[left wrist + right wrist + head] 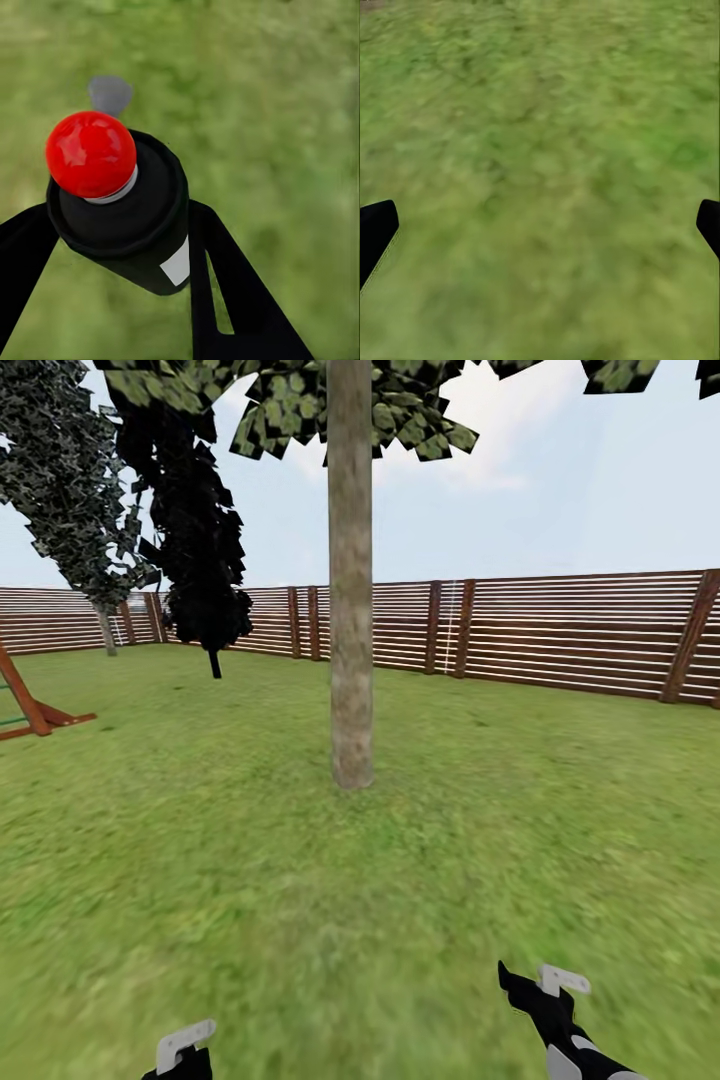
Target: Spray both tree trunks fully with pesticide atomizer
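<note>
Green lawn [200, 880] spreads wide on all sides, short grass with much free room to move at 9, 12 and 3 o'clock. At the far edge a brown slat fence [560, 630] closes the garden from 10 to 2 o'clock, with sky above it.

Straight ahead at 12 o'clock stands one tree trunk [351, 580], thick, upright, mottled grey-brown, with flat green leaves [300, 400] above. It is the one big thing in the way; the grass between it and the robot is open. Far at 11 o'clock, near the fence, stand a dark narrow tree [200, 550] and a second leaning one [70, 480] with a thin trunk. At 9 o'clock, at the picture edge, a red-brown wooden frame [30, 710] rests on the grass, well apart from the trunk.

Low at 7 o'clock the left claw [182, 1053] shows at the bottom edge. In the left wrist view this claw [120, 232] is closed around the pesticide atomizer [124, 210], a dark round body with a red tip [91, 154], held between the two black fingers [225, 277] above the grass.

At 5 o'clock the right claw [540, 985] hangs over the lawn. In the right wrist view its fingertips [375, 229] stand wide apart, with nothing but grass between them.
</note>
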`<state>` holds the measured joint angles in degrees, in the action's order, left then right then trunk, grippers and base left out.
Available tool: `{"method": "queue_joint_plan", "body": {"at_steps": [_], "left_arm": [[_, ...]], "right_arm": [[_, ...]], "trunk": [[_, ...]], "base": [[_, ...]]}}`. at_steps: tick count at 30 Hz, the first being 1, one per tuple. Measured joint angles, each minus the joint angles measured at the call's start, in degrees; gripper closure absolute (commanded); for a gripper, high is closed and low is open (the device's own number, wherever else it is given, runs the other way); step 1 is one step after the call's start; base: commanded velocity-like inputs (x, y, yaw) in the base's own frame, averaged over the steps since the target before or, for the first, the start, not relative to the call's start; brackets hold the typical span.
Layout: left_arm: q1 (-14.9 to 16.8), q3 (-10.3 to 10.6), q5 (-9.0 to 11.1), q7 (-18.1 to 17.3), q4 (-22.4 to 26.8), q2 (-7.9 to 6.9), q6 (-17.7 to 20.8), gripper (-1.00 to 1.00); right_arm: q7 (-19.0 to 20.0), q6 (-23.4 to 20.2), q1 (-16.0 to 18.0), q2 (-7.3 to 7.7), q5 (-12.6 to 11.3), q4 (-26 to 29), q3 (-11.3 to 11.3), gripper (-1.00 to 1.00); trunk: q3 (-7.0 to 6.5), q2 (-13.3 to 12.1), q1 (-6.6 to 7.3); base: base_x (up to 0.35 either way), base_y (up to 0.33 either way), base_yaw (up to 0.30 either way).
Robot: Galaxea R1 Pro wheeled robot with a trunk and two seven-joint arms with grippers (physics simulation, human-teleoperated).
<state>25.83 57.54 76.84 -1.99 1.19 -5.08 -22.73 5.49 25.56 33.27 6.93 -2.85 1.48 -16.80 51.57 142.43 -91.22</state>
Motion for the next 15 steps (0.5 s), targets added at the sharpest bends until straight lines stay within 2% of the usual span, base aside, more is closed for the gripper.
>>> {"method": "queue_joint_plan", "body": {"at_steps": [15], "left_arm": [[0.0,0.0,0.0,0.0,0.0,0.0,0.0,1.0]], "right_arm": [[-0.1,-0.1,0.0,0.15,-0.4,0.1,-0.3,-1.0]], "trunk": [[0.0,0.0,0.0]], "base": [[0.33,0.0,0.0]]}}
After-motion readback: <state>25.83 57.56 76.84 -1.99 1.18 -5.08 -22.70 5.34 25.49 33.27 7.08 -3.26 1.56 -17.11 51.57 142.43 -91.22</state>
